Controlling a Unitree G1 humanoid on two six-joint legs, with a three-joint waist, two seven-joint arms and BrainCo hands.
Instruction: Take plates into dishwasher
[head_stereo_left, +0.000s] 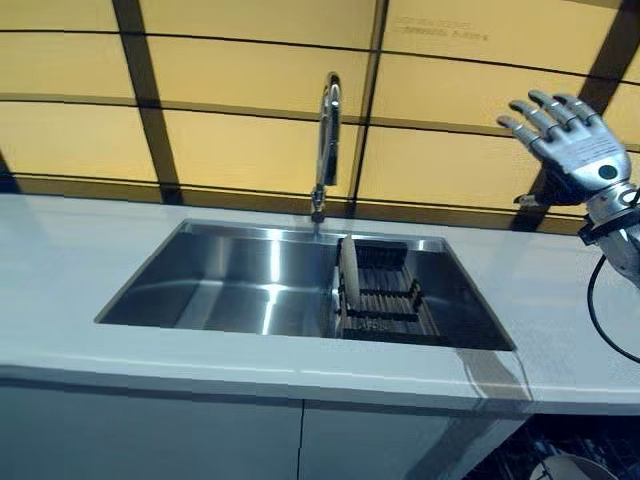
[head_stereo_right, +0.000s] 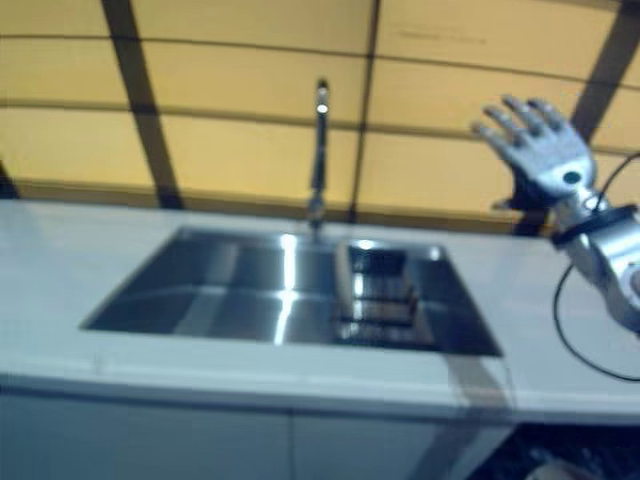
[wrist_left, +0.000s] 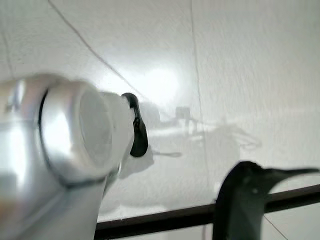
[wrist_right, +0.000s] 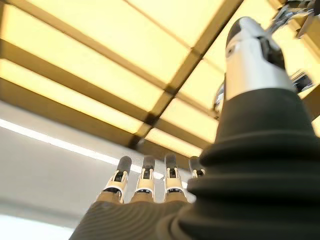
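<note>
A plate (head_stereo_left: 348, 272) stands on edge in the sink's (head_stereo_left: 230, 285) rack (head_stereo_left: 390, 300), long axis running front to back. The right hand (head_stereo_left: 575, 150) is raised with fingers spread, empty; the left hand's fingers cannot be told.

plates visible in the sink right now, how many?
1: a plate stands on edge at the left end of the dark rack in the sink, right half. No others visible. The right hand is raised, fingers spread, holding nothing.

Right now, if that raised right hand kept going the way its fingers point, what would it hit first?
Probably the yellow tiled wall with dark lines; the open right hand points up toward it with nothing between, though depth is unclear.
</note>
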